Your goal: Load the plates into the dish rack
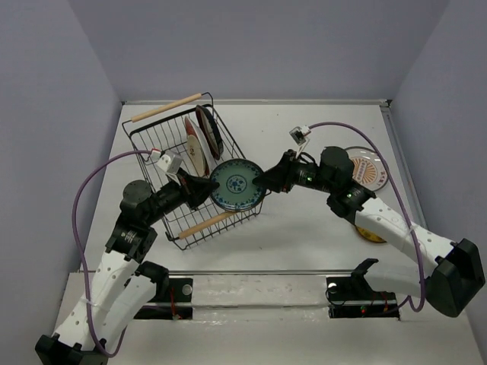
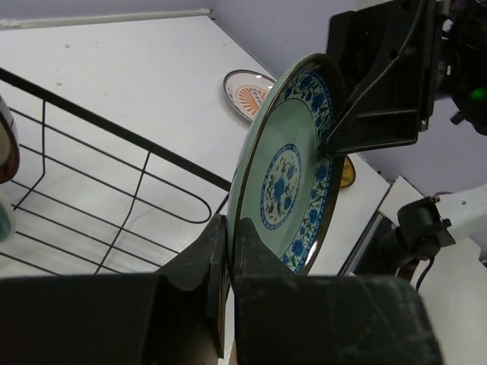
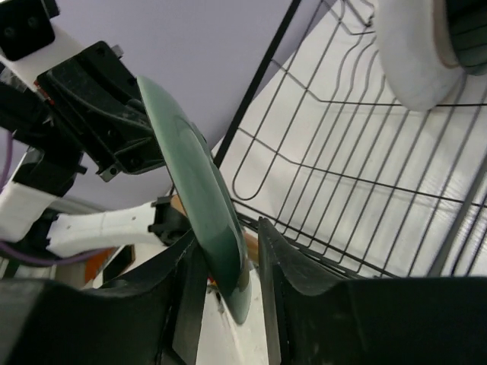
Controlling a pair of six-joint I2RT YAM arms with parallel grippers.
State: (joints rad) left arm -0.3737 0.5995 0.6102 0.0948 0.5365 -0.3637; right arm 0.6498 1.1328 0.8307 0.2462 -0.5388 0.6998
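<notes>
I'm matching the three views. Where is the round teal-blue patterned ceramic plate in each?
Top external: teal-blue ceramic plate at centre.
Left wrist: plate right of centre, face showing.
Right wrist: plate left of centre, edge-on.
Shared landmark: black wire dish rack.

A teal plate (image 3: 194, 198) stands edge-on between the right fingers (image 3: 293, 266), apparently with a sliver of gap on one side. The left arm's fingers (image 3: 114, 122) clamp its far rim. Behind, the dish rack (image 3: 342, 175) holds a white plate (image 3: 415, 53).

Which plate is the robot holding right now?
The teal-blue plate, pinched by the left gripper; others stand in the dish rack or lie on the table.
</notes>
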